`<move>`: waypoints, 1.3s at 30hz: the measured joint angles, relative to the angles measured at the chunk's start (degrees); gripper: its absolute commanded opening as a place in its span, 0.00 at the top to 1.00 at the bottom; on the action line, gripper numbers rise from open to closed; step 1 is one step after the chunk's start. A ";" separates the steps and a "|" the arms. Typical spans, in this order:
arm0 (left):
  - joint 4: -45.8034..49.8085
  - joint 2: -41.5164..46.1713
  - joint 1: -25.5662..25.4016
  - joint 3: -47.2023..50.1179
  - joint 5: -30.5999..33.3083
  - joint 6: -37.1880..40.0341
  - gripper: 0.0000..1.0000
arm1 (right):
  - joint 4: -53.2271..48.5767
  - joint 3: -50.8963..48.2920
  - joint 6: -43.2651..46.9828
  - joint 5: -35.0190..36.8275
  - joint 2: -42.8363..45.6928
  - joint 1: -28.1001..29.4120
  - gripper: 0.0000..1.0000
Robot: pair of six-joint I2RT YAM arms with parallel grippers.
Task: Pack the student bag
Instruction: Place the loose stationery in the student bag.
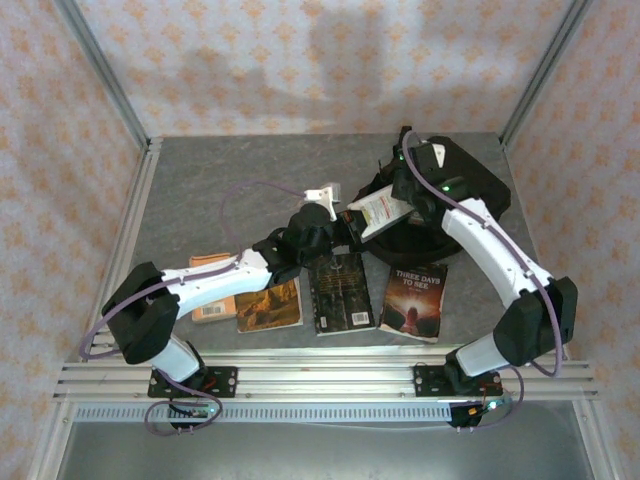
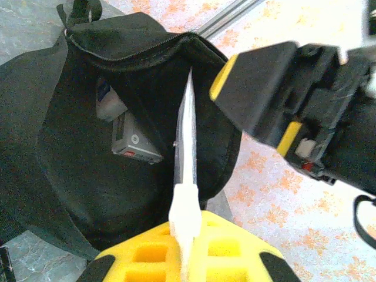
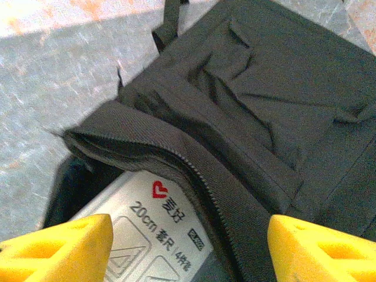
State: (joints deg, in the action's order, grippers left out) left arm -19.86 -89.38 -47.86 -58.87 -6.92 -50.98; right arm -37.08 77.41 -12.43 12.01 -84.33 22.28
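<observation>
1. Student bag stands open at far-right of table, mouth turned toward L gripper. R arm sits right over it; L arm reaches in from across.
2. L gripper is clamped on a thin white pack, seen edge-on. Pack's long axis runs straight into the mouth, w/ front end past the zip lip.
3. R gripper has fingers wide, straddling the lip; no pinch visible.
4. Judgement: next move is a pinch on the lip by R.
5. Bag is black soft fabric, slack and creased. A grey boxy item is inside.
6. Books lie near the bases, outside the bag.
</observation>
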 measured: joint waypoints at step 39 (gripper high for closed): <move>20.55 5.01 5.22 -8.98 -4.63 -6.08 1.00 | -11.32 22.93 -6.45 -16.57 -1.53 -1.81 1.00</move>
State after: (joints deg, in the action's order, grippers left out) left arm 0.69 -84.38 -42.63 -67.85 -11.55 -57.06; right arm -48.40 100.33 -18.87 -4.56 -85.86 20.47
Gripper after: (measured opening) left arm 0.049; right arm 0.050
